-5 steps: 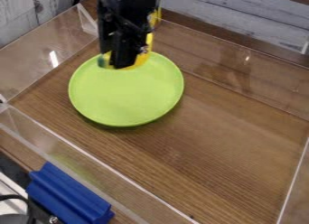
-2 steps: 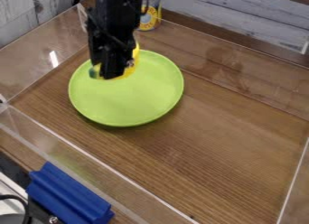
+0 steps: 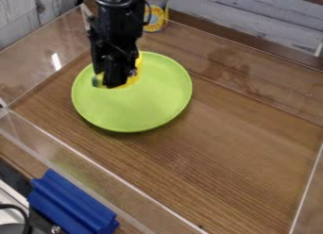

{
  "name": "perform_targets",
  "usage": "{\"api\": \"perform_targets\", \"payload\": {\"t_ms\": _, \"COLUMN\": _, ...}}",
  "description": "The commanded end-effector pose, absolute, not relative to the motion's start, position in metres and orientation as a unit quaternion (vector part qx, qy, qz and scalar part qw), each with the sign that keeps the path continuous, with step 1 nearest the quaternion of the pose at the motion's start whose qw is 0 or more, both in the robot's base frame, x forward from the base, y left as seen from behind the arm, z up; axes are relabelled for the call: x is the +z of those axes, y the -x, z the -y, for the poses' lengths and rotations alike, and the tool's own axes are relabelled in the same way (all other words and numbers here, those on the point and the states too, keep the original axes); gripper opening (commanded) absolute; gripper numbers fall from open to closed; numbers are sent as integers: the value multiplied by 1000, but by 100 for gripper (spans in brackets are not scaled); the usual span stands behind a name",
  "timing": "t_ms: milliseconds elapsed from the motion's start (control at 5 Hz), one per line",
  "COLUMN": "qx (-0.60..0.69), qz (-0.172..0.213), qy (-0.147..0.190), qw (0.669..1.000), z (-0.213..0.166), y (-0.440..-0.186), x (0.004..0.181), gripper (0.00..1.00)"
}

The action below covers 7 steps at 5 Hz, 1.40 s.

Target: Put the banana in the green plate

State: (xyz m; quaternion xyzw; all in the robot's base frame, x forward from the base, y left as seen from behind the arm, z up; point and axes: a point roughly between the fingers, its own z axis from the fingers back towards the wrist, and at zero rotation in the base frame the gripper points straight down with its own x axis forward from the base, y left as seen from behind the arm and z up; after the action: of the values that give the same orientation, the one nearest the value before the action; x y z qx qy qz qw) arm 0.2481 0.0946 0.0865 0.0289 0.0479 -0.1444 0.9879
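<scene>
Vs a sec ago the tool (image 3: 113, 82) sits lower and further toward the left side of the green plate (image 3: 158, 101); it was over the plate's back rim, now it's down over the plate's left-rear part. It has barely shifted in the last fraction of a sec, so the descent looks nearly done.

Tool state: jaws narrow, clamped on the banana (image 3: 130, 79). Only slivers of yellow show at the tool's tip, on its right and lower edge; the rest is hidden behind the black fingers. So the banana is in the tool's grip, inside the plate's outline. Can't tell whether it already touches the plate surface or hangs just above it.

Meaning for the task: carry phase is basically over, banana is where it should go. What's left, by my read, is release + pull away. Not yet done, since the jaws are not apart.

Containers:
- Green plate: on the wooden desk (image 3: 228, 134), left-centre of view. Nothing lying loose in it; most of its surface is bare, only the tool w/ banana over the left-rear bit.
- Clear-walled enclosure (image 3: 25, 139) around the desk surface: holds the plate and the arm's working end, nothing else visible on the wood.
- Blue object (image 3: 70, 208) at the bottom left, outside the near clear wall; unclear what it is. Not part of the job.
</scene>
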Motion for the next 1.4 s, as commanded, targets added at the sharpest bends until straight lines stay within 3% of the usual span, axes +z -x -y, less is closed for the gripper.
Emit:
{"api": "perform_targets", "payload": {"t_ms": 0, "qx": -141, "qz": -34, "qy": -33, "qw": 989, "z": -100, "y": -251, "x": 91, "gripper": 0}}
{"api": "perform_targets", "payload": {"t_ms": 200, "qx": -142, "qz": -35, "qy": -33, "qw": 989, "z": -99, "y": -250, "x": 90, "gripper": 100}}
{"api": "perform_targets", "payload": {"t_ms": 1200, "qx": -151, "qz": -10, "qy": -63, "qw": 986, "z": -101, "y": -257, "x": 114, "gripper": 100}}
